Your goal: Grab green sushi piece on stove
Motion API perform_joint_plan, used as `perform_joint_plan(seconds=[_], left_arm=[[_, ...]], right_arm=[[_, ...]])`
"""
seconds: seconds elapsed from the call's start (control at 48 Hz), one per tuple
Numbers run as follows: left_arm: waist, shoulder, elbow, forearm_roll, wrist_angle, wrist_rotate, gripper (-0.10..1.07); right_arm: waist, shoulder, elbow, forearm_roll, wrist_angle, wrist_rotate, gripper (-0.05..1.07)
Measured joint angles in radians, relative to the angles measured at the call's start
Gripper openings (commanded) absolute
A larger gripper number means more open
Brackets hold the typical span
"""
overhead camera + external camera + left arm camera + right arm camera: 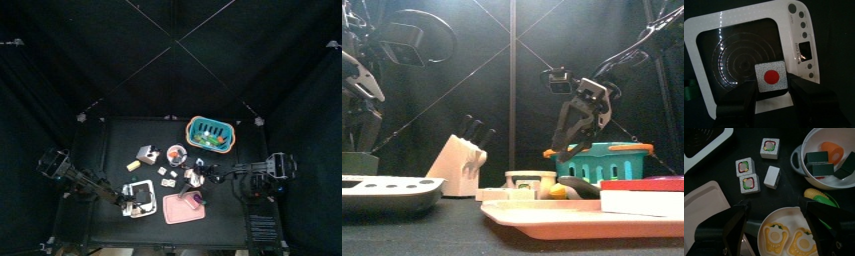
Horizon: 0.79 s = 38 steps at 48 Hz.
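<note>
Pink tray (543, 215) sits right up front on the table. Next to it, on the left side in the front view, is the white stove (389, 190). Behind them stand a knife block (460, 160) and a blue-green basket (609, 160).

One sushi piece (771, 77) sits on the stove, on the dark round burner near its edge. From the left wrist view its top looks white with a red dot in the middle. I cannot see any green on it from there.

The left gripper (773, 87) hangs right over this piece. Its two jaws stand apart, one on each side of the piece. Both jaws touch it. It is squeezing the piece.

The right gripper (777, 210) is wide open and holds nothing. It hangs over a plate (784, 220) with yellow food on it. Near it on the table lie three more sushi rolls (744, 166) and a small white block (772, 176). A white pot (801, 163) beside them has green blocks and an orange thing inside.
</note>
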Motion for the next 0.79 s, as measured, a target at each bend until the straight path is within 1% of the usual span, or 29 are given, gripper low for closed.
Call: perform_joint_plan(seconds=[0.125,0.271,0.792], left_arm=[[0.005,-0.034,0.000,0.029,0.000,0.000,0.64],[0.011,-0.077,0.000,0.043,0.000,0.000,0.64],[0.038,-0.084,0.000,0.069,0.000,0.000,0.64]], right_arm=[[0.000,0.000,0.000,0.000,0.000,0.000,1.03],[0.000,0.000,0.000,0.000,0.000,0.000,1.03],[0.008,0.000,0.002,0.000,0.000,-0.002,1.03]])
